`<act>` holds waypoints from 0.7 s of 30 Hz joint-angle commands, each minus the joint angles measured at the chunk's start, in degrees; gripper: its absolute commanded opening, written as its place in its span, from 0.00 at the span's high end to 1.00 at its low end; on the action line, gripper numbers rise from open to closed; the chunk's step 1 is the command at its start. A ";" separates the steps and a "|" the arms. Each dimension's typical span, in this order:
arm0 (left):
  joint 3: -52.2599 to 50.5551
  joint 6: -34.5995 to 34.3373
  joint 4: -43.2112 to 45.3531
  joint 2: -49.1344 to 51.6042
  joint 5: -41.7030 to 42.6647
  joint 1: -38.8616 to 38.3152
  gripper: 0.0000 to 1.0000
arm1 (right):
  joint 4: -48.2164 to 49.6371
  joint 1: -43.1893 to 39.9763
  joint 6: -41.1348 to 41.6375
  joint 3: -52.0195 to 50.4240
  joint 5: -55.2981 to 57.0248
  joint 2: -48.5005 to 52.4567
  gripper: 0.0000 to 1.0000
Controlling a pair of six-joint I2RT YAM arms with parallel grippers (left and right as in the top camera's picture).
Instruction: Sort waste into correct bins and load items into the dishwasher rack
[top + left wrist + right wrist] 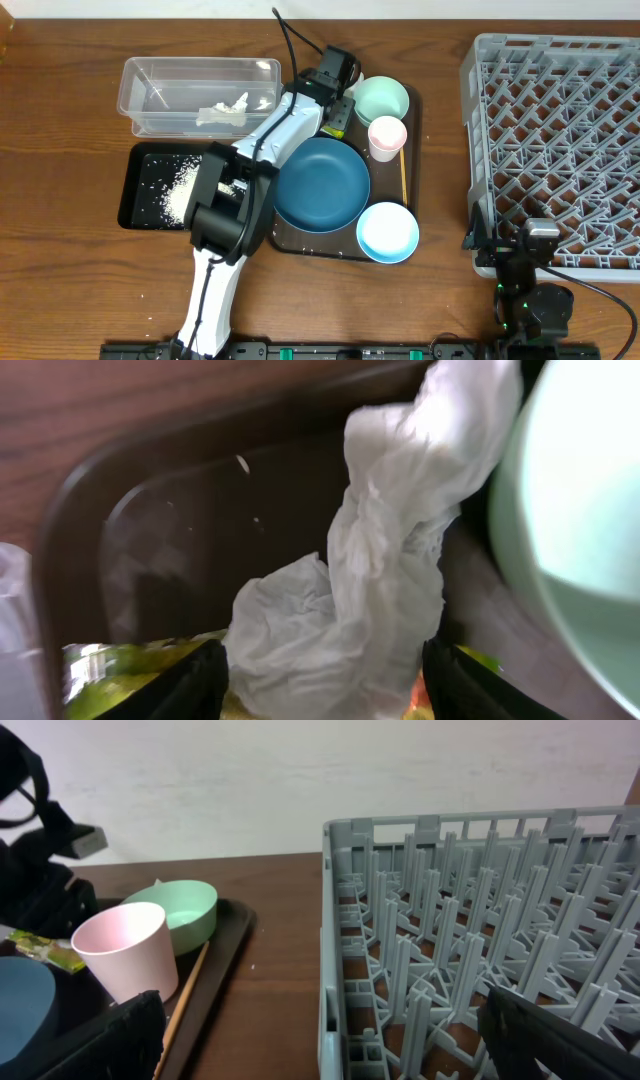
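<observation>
My left gripper (338, 108) reaches over the back of the brown serving tray (285, 243), beside the mint green bowl (383, 98). In the left wrist view its fingers (325, 685) are closing around crumpled white paper (380, 580), above yellow-green wrappers (130, 670). The mint bowl (570, 540) is just to the right. The blue plate (322, 182), pink cup (387, 135), light blue bowl (388, 232) and chopstick (404, 180) lie on the serving tray. My right gripper (520, 250) is open and empty (320, 1040) at the front left corner of the grey rack (560, 130).
The clear tub (135, 95) at the back left holds white paper scraps (225, 110). The black tray (135, 190) in front of it holds rice (180, 190). The right wrist view shows the pink cup (125, 955), the chopstick (185, 995) and the rack wall (335, 920).
</observation>
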 commanded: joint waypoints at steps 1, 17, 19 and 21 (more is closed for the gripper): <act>0.37 0.39 0.02 1.57 -0.46 0.04 0.43 | -0.22 -0.57 -0.72 -0.07 0.15 -0.33 0.01; 0.39 -1.16 -3.96 -8.02 -0.48 -1.40 0.92 | -0.22 -0.57 -0.72 -0.07 0.17 -0.33 0.01; 0.39 -1.36 -4.42 -10.05 -0.48 -1.60 0.94 | -0.22 -0.57 -0.72 -0.07 0.15 -0.33 0.01; 0.39 -2.23 -4.74 -11.65 -0.48 -1.62 0.94 | -0.22 -0.57 -0.72 -0.07 0.15 -0.33 0.01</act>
